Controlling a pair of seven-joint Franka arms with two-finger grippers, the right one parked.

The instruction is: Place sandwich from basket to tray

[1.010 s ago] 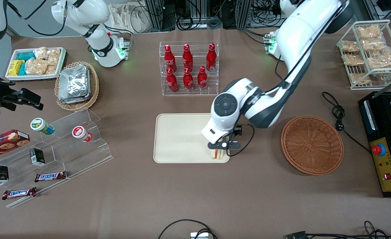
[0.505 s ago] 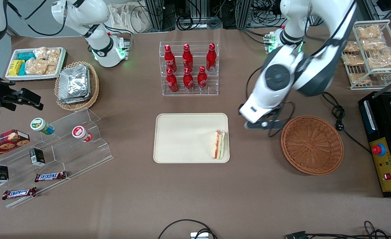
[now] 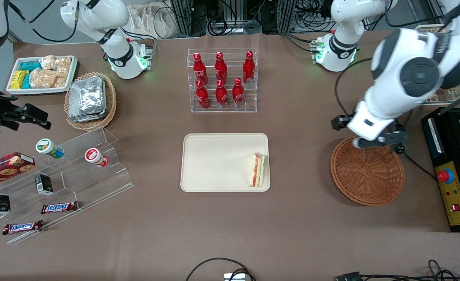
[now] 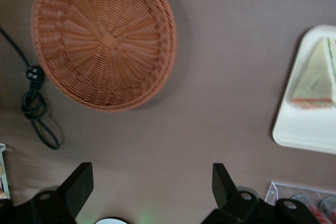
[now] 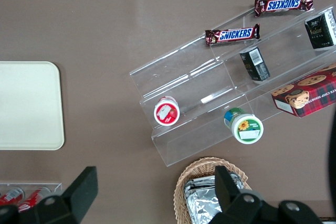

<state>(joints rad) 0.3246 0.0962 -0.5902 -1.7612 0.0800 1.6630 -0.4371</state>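
Note:
The sandwich point(image 3: 258, 170) point(image 4: 314, 81), a white triangular wedge with red and green filling, lies on the cream tray point(image 3: 214, 164) point(image 4: 302, 129) at its end nearest the basket. The reddish-brown wicker basket point(image 3: 367, 171) point(image 4: 104, 38) has nothing in it. My gripper point(image 3: 376, 141) point(image 4: 152, 184) hangs above the basket's rim, on the side farther from the front camera. It is open, its two black fingers point(image 4: 79, 184) spread wide with only bare table between them.
A clear rack of red bottles point(image 3: 222, 80) stands farther from the camera than the tray. A black cable with a plug point(image 3: 397, 134) point(image 4: 34, 103) lies beside the basket, next to a black control box point(image 3: 450, 191). A wire rack of bagged snacks point(image 3: 434, 62) stands at the working arm's end.
A second ago my gripper stood over the sandwich on the tray. It has let go, risen and swung away to above the basket's rim. The sandwich has stayed on the tray.

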